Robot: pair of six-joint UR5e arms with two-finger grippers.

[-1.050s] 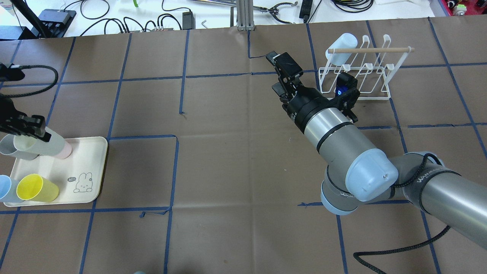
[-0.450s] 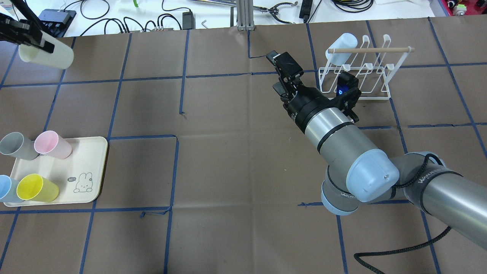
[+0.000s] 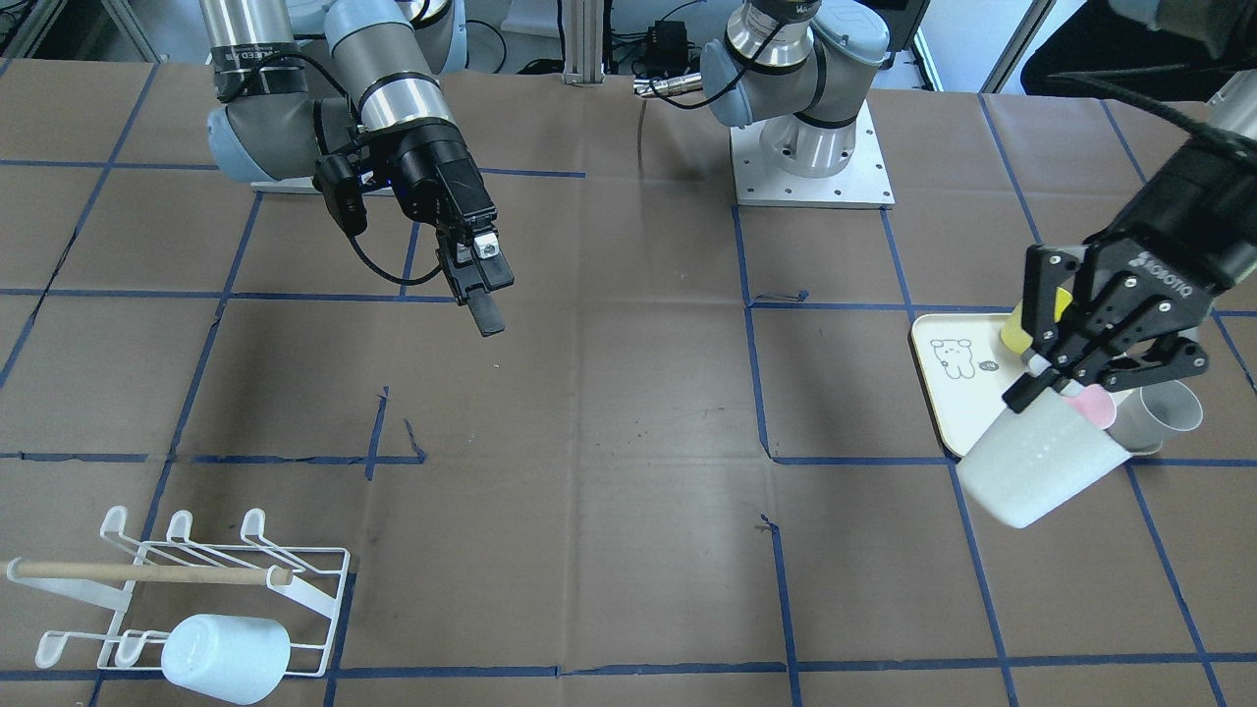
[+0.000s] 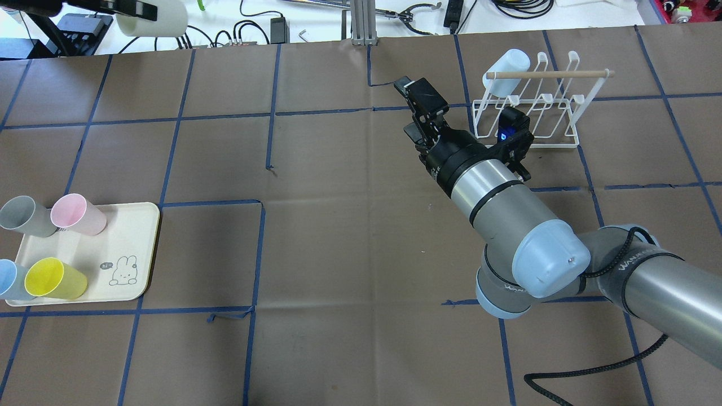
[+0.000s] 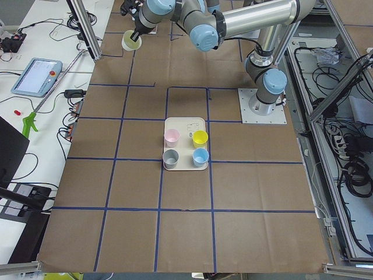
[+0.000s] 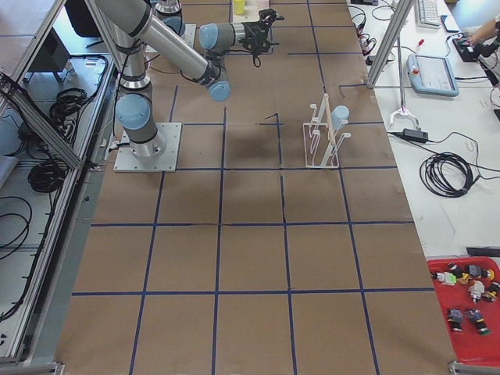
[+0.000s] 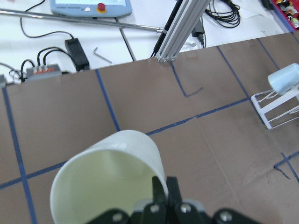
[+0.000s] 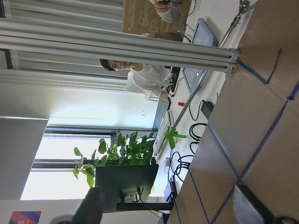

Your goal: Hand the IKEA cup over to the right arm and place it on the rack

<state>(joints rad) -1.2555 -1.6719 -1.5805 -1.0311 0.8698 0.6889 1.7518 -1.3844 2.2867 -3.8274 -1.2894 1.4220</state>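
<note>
My left jaws are clenched on the rim of a cream cup (image 3: 1041, 466). They hold it tilted in the air above the desk (image 4: 350, 237), well apart from the rack (image 4: 530, 110) and far off to the rack's left as I face it. My right arm (image 4: 496, 197) extends toward the rack. Its jaws hang released and empty near the rack's left end, not touching it. A pale blue cup (image 4: 507, 70) sits over a prong at that same end. Far to the rack's left, a cream tray (image 4: 132, 225) holds a grey cup (image 4: 22, 217), a pink cup (image 4: 79, 214), a blue cup (image 4: 8, 279) and a yellow cup (image 4: 53, 279).
</note>
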